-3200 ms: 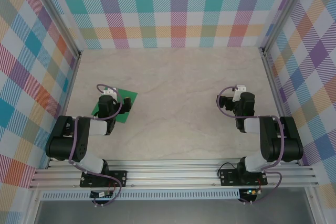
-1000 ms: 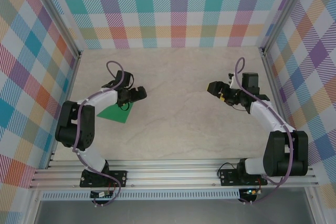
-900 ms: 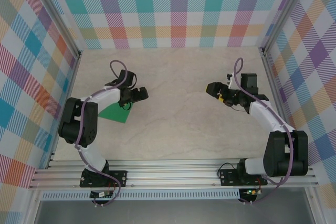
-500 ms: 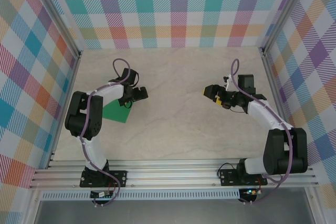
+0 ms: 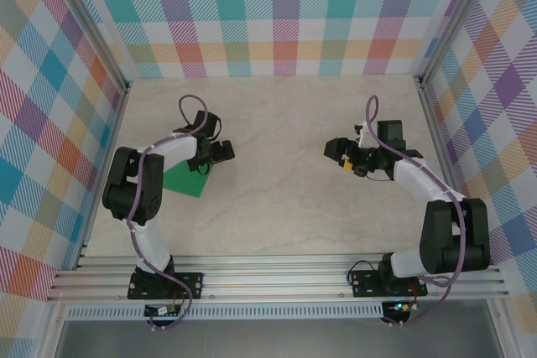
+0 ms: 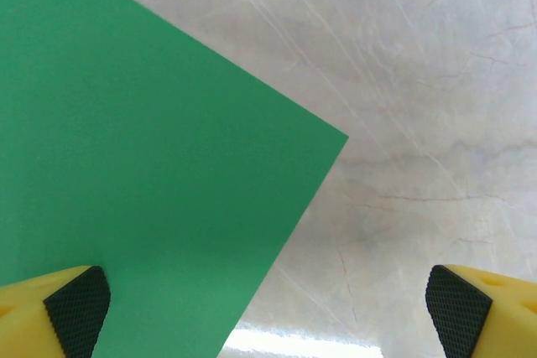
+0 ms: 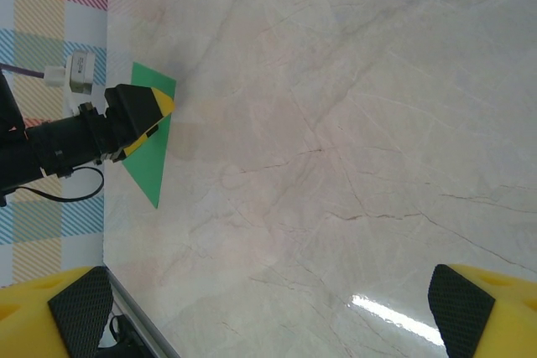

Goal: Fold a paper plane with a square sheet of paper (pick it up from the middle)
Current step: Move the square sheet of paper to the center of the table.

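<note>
**We find the left gripper (image 5: 220, 153) spread above the square sheet of paper (image 5: 180, 180)**

Its jaws stand wide apart over one corner. The right gripper (image 5: 336, 150), jaws likewise apart, hangs well away. The sheet lies flat near the bench (image 5: 277, 207)'s left edge.

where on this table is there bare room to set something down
The widest bare stretch of table lies in the middle, between the left gripper and the right gripper, running from the checked back wall to the front rail. It is crowded at the left, where the left gripper hangs over the green paper.
</note>
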### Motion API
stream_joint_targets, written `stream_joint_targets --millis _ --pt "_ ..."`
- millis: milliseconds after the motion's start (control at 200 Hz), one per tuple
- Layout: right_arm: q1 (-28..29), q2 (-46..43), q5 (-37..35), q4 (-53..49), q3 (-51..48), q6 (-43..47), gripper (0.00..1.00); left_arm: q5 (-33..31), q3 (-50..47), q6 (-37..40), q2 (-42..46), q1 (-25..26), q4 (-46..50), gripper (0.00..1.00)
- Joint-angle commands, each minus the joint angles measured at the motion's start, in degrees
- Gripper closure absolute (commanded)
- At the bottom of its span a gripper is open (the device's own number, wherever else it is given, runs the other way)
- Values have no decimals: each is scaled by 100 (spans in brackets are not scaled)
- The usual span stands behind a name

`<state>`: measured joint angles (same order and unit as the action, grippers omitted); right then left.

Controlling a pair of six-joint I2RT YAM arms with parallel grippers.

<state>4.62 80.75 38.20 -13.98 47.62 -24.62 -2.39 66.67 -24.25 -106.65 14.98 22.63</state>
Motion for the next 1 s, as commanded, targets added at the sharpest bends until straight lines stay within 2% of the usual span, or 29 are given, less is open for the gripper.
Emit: stream_joint_targets --millis 0,355,485,650,805,995 --pt "47 30 58 -126 -76 120 0 445 -306 -381 209 203 57 1" --pt "47 -57 -160 -279 -199 115 0 885 -729 -1882 324 1192 -919 0" --pt "47 -90 -80 -307 -209 115 0 835 -465 -1906 576 1454 -892 0" --pt "231 -120 185 -452 -86 264 0 -247 -315 -1562 1288 1279 -75 0" --pt "376 -287 118 -397 -221 219 0 -336 -497 -1009 1445 742 362 0" --pt "578 -266 39 -356 -288 130 0 100 -998 -951 1328 348 46 0"
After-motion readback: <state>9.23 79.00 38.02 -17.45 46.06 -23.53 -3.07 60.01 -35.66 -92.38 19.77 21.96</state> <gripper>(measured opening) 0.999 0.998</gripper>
